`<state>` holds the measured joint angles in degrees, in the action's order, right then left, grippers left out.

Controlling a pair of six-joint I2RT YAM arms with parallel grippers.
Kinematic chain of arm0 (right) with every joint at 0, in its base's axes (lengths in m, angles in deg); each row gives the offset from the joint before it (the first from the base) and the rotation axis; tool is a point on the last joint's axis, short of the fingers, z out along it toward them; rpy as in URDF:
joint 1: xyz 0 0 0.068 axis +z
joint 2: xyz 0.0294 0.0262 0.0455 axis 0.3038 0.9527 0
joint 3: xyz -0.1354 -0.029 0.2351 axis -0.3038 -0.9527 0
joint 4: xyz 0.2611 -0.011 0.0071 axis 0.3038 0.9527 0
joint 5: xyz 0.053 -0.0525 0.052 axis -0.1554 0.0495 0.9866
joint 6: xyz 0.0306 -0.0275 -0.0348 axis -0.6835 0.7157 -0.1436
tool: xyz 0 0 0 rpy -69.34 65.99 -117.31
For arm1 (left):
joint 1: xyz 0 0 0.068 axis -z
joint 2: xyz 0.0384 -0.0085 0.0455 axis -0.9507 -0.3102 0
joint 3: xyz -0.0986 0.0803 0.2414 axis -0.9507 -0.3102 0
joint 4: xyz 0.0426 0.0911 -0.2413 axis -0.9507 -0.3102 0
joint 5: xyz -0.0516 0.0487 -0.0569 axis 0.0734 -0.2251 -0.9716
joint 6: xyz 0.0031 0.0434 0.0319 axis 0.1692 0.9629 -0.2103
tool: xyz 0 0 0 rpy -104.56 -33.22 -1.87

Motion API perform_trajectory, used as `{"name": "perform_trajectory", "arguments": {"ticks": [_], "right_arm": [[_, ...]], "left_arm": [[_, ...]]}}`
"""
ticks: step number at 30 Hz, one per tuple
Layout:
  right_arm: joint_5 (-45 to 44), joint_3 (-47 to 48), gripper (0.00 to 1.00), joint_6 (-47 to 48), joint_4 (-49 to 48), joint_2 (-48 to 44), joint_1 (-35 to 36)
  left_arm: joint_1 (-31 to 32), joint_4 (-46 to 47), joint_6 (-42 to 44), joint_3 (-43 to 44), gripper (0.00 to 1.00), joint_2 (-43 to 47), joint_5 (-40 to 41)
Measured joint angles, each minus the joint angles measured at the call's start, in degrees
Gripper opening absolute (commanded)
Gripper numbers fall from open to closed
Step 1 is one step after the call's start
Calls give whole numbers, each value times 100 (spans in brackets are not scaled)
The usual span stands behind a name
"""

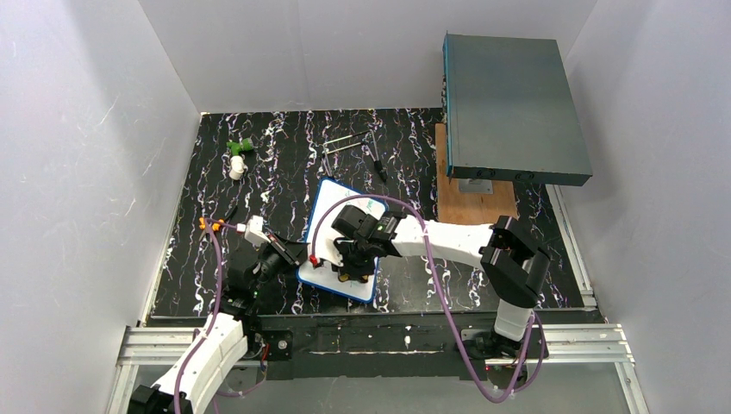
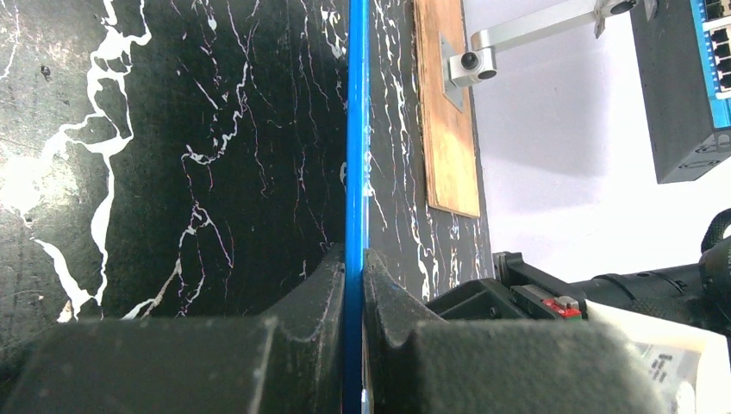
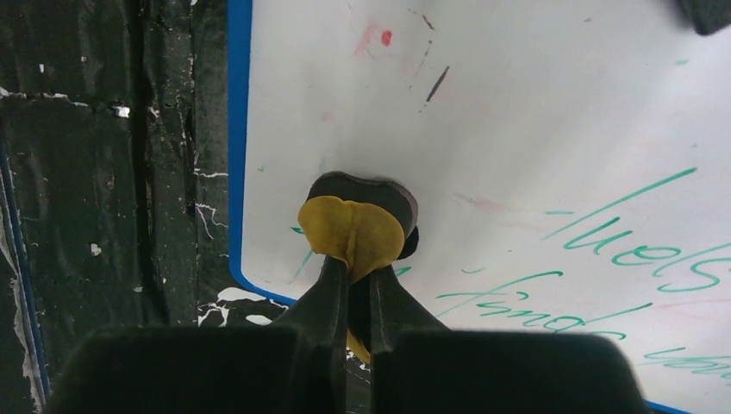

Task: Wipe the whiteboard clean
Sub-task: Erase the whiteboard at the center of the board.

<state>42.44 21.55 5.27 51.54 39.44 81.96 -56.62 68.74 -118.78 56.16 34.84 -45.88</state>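
The whiteboard [image 1: 332, 203], white with a blue frame, lies in the middle of the black marbled table. My left gripper [image 1: 297, 256] is shut on its left edge; in the left wrist view the blue frame [image 2: 355, 155] runs edge-on between my closed jaws [image 2: 353, 267]. My right gripper [image 1: 353, 267] is shut on a yellow eraser with a black pad [image 3: 353, 228], pressed on the board [image 3: 517, 112] near its lower right corner. Green handwriting [image 3: 638, 241] covers the board's right part. A faint red smudge [image 3: 385, 37] sits near the bottom.
A large grey-teal box [image 1: 513, 103] stands at the back right on a wooden board [image 1: 470, 203]. A green and white object [image 1: 237, 155], metal rods [image 1: 345, 142] and a black pen [image 1: 379, 164] lie behind the whiteboard. White walls enclose the table.
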Motion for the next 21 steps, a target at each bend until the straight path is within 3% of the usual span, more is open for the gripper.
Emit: {"name": "perform_trajectory", "arguments": {"ticks": [10,21], "right_arm": [[-302,63,1,140,160,0,234],[-127,66,1,-105,111,0,-365]], "left_arm": [[0,-15,9,31,0,-90,-166],[2,-101,37,170,0,9,-221]]}}
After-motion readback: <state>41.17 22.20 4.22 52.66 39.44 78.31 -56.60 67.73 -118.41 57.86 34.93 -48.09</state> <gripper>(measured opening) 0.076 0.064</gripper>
